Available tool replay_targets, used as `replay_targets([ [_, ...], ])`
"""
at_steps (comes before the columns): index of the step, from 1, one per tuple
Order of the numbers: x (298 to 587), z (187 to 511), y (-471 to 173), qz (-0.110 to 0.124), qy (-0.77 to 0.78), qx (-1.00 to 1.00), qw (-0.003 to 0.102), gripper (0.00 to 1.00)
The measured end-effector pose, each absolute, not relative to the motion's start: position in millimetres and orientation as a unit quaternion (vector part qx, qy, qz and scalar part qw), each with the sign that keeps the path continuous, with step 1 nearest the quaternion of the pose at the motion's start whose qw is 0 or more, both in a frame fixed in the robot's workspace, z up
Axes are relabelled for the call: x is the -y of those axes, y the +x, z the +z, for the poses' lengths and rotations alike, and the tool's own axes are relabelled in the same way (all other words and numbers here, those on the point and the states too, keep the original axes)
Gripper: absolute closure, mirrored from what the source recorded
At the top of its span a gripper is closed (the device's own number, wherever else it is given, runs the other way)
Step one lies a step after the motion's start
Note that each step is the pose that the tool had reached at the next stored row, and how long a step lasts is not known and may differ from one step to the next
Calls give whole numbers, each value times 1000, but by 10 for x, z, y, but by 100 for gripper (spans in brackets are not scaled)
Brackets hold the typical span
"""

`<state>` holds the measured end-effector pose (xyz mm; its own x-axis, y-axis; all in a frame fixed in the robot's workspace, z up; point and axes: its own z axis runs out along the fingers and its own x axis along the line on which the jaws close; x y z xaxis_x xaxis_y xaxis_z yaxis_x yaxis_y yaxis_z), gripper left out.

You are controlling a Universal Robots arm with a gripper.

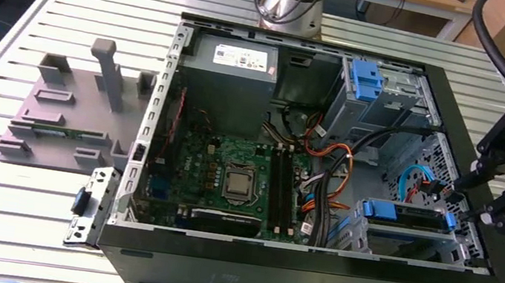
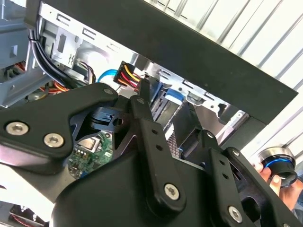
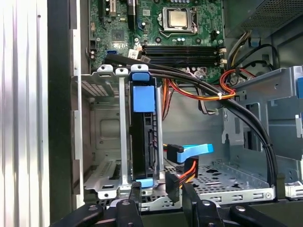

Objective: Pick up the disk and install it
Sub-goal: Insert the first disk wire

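While exterior view hides it, first wrist view shows disk (image 3: 143,137) caged.

Black claw (image 3: 158,201), blue-bracketed dark disk (image 3: 143,137), green motherboard (image 1: 227,175), black case (image 1: 312,282), pale ribbed tabletop (image 1: 13,203), grey stand (image 1: 66,114).

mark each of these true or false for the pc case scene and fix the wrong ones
1. The disk stands on edge in a metal bay of the open computer case. True.
2. The gripper holds the disk above the grey stand. False: in the first wrist view it is at the case's edge by the bay, and the stand sits outside the case on the table.
3. The side panel of the case is closed. False: it is off, with the motherboard exposed.
4. A blue tab tops the disk's bracket. True.
5. Orange and black cables run beside the bay. True.
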<state>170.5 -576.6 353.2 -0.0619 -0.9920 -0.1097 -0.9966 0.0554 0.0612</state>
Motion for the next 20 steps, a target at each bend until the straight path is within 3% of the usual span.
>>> replay_targets([
  [20,5651,3408,1695,60,-685,-726,19,53],
])
